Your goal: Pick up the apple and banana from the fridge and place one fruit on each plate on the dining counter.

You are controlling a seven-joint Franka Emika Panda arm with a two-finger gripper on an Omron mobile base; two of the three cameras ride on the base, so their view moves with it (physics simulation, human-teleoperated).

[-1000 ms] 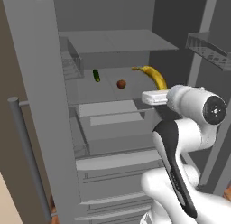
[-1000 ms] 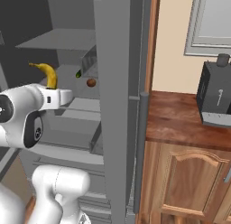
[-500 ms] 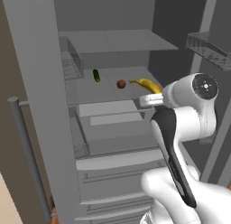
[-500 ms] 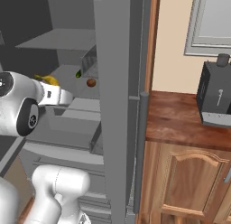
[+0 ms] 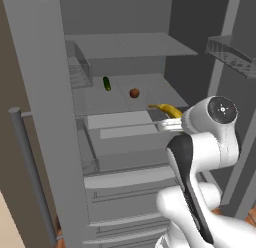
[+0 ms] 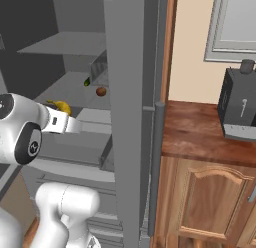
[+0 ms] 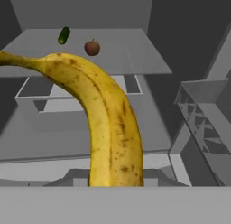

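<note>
banana clamped in the fingers, filling the hand view from 6 o'clock up to 10; a second ago it rode higher, now lowered and drawn back out of the fridge. apple at 12 on the shelf beyond, green vegetable at 11. carry to plate looks next.

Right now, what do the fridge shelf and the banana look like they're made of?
Fridge shelf: see-through grey, probably glass or clear plastic; uniform, no shine, so uncertain. Banana: real-looking fruit peel, yellow with brown freckles and a darker stem end.
</note>
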